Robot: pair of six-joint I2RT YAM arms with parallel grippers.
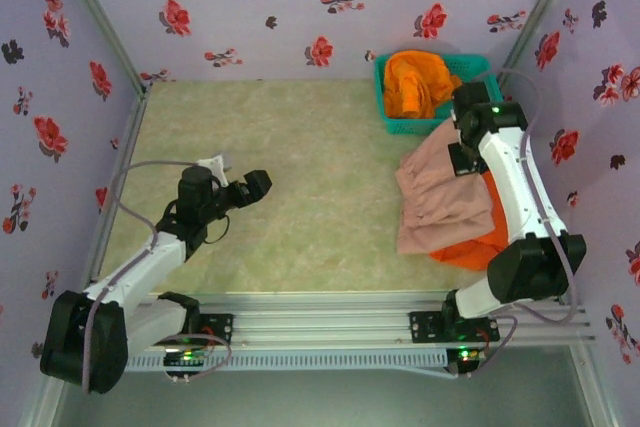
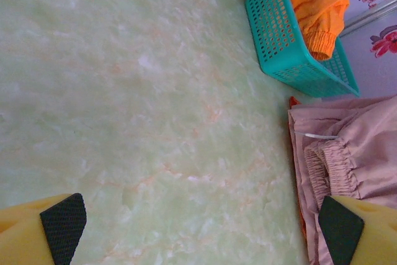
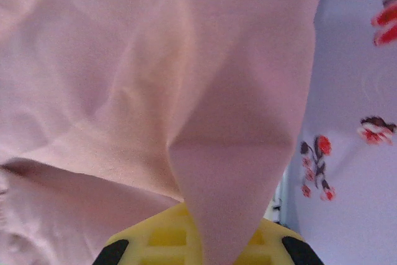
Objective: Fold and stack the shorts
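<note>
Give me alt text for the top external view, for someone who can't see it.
The right claw grips pink-beige shorts lying over orange shorts at right. The left claw hangs open; more orange cloth sits in a teal basket.

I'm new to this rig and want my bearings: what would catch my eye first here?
The pink shorts on the right, lying over an orange pair, with the right gripper shut on a fold. Behind them, more orange shorts heap in a teal basket at the far wall. The left gripper hangs open above bare table.

The table point(image 1: 320, 177) lies bare left and centre; basket point(image 1: 384, 97) and pink shorts point(image 1: 440, 202) seemingly block the right.
</note>
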